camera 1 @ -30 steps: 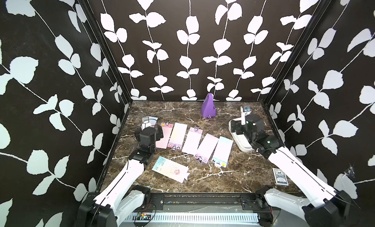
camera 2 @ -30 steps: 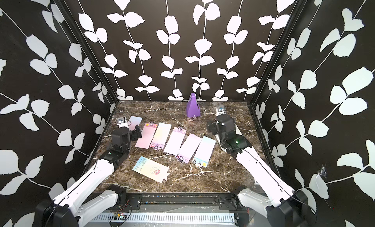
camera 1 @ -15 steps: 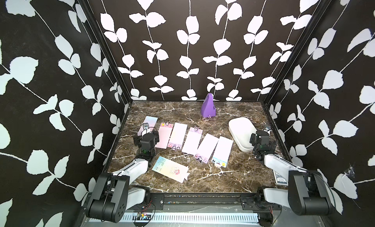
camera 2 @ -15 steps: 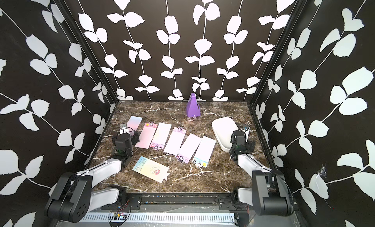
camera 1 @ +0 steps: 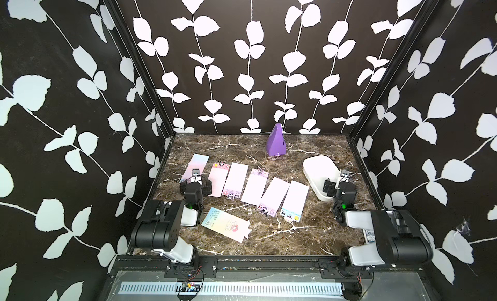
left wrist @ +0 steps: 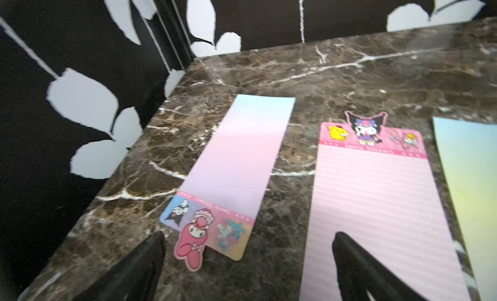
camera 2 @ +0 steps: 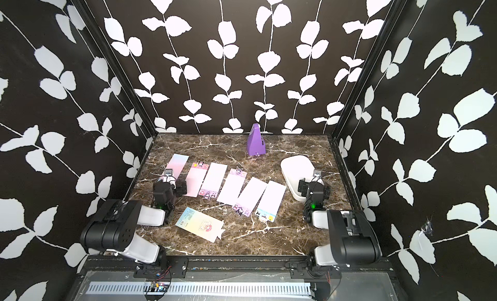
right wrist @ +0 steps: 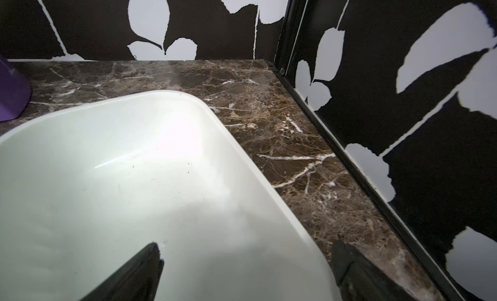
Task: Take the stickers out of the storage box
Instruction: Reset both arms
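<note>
White box (right wrist: pixel 121 165) by the worktop's (camera 1: pixel 295 232) right edge sits empty; seven stickers (camera 1: pixel 254 188) lie flat towards the left edge. Right claw (right wrist: pixel 245 245) straddles the box rim and left claw (left wrist: pixel 248 236) faces the outermost sticker's end; both are wide and empty.

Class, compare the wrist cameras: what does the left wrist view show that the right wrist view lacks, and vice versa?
Only the left wrist view: a long pastel pink-to-blue gradient sticker sheet, a pink striped sticker sheet, a pale yellow sticker sheet, plus the left gripper. Only the right wrist view: the white rounded plastic storage box, empty where visible, a corner of a purple object, and the right gripper. Both: the brown marble tabletop, the black wall with white leaves, and open jaws holding nothing.
</note>
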